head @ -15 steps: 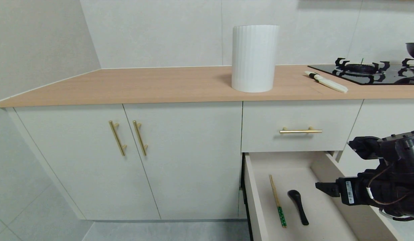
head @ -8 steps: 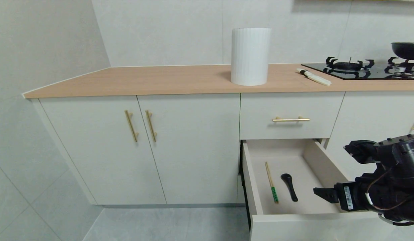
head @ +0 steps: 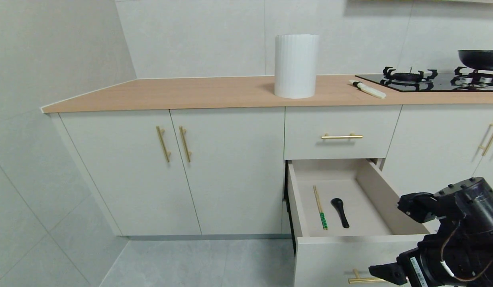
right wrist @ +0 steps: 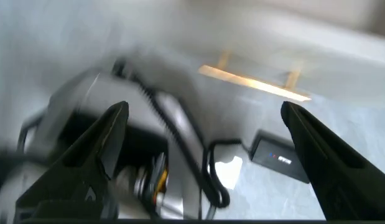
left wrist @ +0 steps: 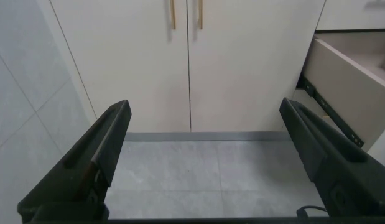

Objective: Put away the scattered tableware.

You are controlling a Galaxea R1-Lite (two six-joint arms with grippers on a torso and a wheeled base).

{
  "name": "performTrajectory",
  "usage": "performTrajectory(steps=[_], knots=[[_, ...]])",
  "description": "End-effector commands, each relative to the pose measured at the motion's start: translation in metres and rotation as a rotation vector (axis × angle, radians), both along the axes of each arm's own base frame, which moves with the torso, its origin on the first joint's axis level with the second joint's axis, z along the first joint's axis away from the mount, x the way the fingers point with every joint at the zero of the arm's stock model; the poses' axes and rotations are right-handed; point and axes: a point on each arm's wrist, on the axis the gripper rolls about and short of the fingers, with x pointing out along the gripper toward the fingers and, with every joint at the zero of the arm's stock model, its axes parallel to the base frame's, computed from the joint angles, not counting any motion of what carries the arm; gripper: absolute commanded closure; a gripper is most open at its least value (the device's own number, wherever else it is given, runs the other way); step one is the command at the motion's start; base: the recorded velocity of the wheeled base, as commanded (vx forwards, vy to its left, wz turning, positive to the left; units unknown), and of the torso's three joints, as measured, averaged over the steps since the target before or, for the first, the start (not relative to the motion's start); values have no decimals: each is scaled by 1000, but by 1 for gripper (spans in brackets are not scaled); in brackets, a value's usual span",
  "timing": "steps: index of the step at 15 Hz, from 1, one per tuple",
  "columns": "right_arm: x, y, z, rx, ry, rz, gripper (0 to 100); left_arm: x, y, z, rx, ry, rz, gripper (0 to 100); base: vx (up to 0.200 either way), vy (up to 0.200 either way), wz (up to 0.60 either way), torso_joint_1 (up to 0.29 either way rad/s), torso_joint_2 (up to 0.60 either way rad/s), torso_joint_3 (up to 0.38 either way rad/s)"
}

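An open lower drawer (head: 295,199) holds a pair of green-tipped wooden chopsticks (head: 319,207) and a black spoon (head: 340,212), lying side by side. A cream-handled knife (head: 367,88) lies on the wooden countertop (head: 190,91) beside the stove. My right arm (head: 453,243) hangs low in front of the drawer's right corner. The right gripper (right wrist: 203,109) is open and holds nothing, with the drawer's gold handle (right wrist: 254,81) beyond it. My left gripper (left wrist: 203,109) is open and holds nothing. It faces the cabinet doors (left wrist: 186,56) and the floor, and the drawer's side (left wrist: 347,68) shows next to it.
A tall white ribbed canister (head: 296,65) stands on the countertop above the drawers. A gas stove (head: 425,79) with a dark pan (head: 479,59) sits at the right. The upper drawer (head: 342,131) is closed. A tiled wall bounds the left, and grey floor lies below.
The whole head picture has shifted: the camera has backed away, so the drawer's front and handle now show. My right arm sits lower in the picture. Chopsticks and spoon lie as before.
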Motion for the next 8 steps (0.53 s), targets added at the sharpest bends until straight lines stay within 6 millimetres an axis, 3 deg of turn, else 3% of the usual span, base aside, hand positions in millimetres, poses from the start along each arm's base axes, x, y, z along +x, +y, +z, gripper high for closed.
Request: performTrajectory(steps=[1, 5, 8], knots=[[5, 5, -12, -13, 62, 27, 0, 0, 0, 0, 0, 0, 0, 0, 0, 0, 0, 0, 0, 0], [20, 12, -39, -75, 170, 9, 0, 0, 0, 0, 0, 0, 0, 0, 0, 0, 0, 0, 0, 0], [35, 16, -54, -105, 151, -76, 0, 0, 0, 0, 0, 0, 0, 0, 0, 0, 0, 0, 0, 0]])
